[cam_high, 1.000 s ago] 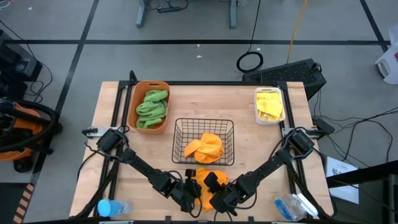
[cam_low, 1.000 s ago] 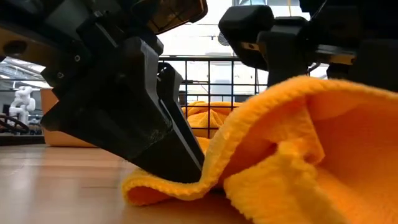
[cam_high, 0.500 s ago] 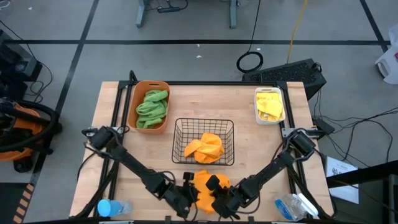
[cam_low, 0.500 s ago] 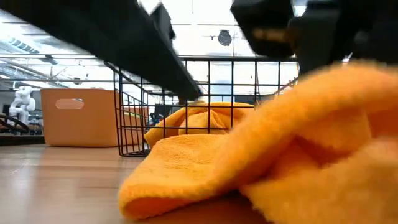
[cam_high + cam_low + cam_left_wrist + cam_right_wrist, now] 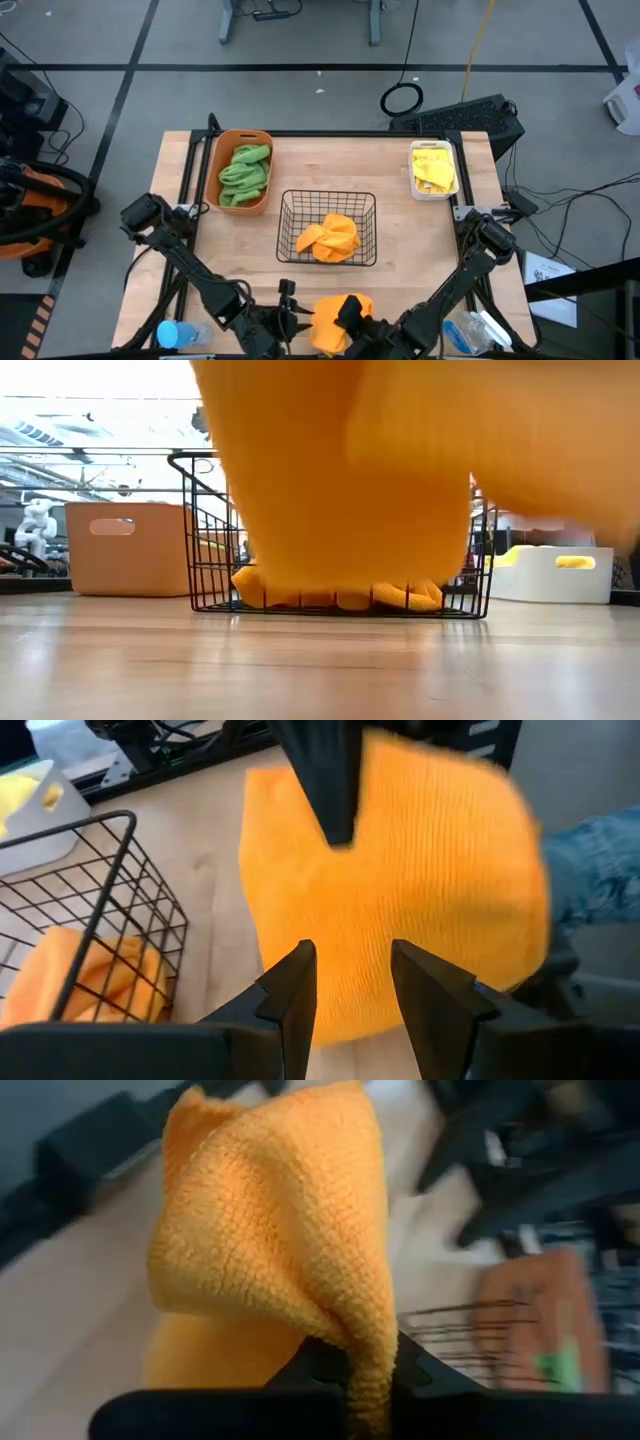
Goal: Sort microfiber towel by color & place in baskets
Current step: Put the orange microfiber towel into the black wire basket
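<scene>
Beyond the wooden table (image 5: 395,190) there is grey workshop floor with cables, and your three containers sit where you need them: the orange tub (image 5: 243,171) with green towels (image 5: 245,175) on the left, the white bin (image 5: 434,169) with a yellow towel (image 5: 434,168) on the right, the wire basket (image 5: 328,228) in the middle with one orange towel (image 5: 328,238) already in it.

What has changed in the last second is the second orange towel (image 5: 340,320). It lay bunched on the table near the front edge with both grippers working at it; now it hangs clear of the wood — the low view shows cloth dangling in front of the basket with bare table beneath. The right gripper (image 5: 368,1370) has pinched shut on a fold of it, the cloth rising in a peak from its fingers. The left gripper (image 5: 350,982) has pulled back to the towel's side, its fingers (image 5: 290,990) parted and holding nothing.

So your pick looks made, though the grip seems to be on one fold only — from above I can't tell how deep it is. What remains is the carry forward to the basket and the release over the orange towel there.
</scene>
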`<state>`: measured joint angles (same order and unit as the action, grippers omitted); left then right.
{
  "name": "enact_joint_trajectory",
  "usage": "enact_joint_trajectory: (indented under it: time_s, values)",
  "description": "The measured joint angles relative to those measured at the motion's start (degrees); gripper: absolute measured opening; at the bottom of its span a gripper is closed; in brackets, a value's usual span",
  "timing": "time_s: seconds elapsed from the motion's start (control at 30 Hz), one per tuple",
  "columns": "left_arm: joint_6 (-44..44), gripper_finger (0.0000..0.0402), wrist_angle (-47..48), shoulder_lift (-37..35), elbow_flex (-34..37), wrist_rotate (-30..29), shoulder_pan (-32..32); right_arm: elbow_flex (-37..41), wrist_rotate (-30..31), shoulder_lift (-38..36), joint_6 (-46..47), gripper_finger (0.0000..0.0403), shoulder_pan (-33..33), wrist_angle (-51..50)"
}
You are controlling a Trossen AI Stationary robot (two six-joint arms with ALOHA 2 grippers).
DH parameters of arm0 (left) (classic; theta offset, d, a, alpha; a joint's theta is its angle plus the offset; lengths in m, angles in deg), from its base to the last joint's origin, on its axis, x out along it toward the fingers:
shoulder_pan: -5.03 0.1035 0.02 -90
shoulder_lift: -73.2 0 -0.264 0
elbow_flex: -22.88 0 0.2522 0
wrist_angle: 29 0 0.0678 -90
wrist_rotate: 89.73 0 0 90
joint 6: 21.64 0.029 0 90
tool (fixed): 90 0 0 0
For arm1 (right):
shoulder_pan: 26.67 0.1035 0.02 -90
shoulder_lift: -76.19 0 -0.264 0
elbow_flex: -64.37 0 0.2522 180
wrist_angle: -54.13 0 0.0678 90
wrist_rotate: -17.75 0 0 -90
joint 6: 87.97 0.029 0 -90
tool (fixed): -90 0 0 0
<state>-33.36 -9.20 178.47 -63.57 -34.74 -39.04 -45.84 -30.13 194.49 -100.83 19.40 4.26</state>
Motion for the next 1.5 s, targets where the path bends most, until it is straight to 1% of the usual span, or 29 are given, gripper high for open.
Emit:
enact_joint_trajectory:
  time_s: [0.2,0.33,0.43,0.67,0.83,0.97,1.03,1.1,1.17,1.33,1.4,1.5]
  values:
    - [0.4,0.0138,0.7,0.0,0.0,-0.4,0.2,-5.9,7.3,0.0,0.0,0.0003,0.6,-7.0]
    - [1.3,0.0138,0.7,0.0,0.0,-0.4,0.2,-8.2,9.2,0.0,0.0,0.0003,0.4,-9.9]
    - [2.0,0.0138,0.7,0.0,0.0,-0.5,0.1,-8.7,10.6,0.0,0.1,0.0003,0.1,-10.6]
    - [1.9,0.0138,4.5,-2.1,0.0,-2.3,0.1,-8.7,17.7,0.0,-0.2,0.0004,0.0,-11.7]
    - [3.3,0.0138,6.2,-5.1,0.0,-5.1,0.0,-8.7,22.8,0.0,-1.5,0.0004,-0.3,-16.3]
    - [6.9,0.0138,7.5,-7.3,0.0,-8.1,0.0,-8.7,22.8,-1.1,-0.9,0.0003,-1.9,-19.9]
    - [9.3,0.0138,8.9,-8.0,0.0,-10.5,0.0,-8.7,22.6,-2.5,0.0,0.0003,-3.0,-21.1]
    - [9.5,0.0138,10.3,-8.7,0.0,-13.2,0.0,-8.7,22.5,-4.2,0.0,0.0003,-4.0,-21.2]
    - [8.7,0.0138,12.9,-9.3,0.0,-15.5,0.0,-8.7,22.5,-5.8,-0.2,0.0002,-5.2,-21.3]
    - [4.1,0.0138,20.4,-10.3,0.0,-18.1,-0.1,-8.7,22.2,-10.1,0.0,0.0001,-9.6,-23.4]
    - [1.3,0.0138,23.9,-10.6,0.0,-19.1,-0.2,-8.7,20.7,-11.3,-0.1,0.0001,-11.9,-23.4]
    - [-2.4,0.0138,29.6,-10.6,0.0,-20.7,-0.3,-8.7,16.0,-12.1,0.2,0.0001,-15.2,-23.2]
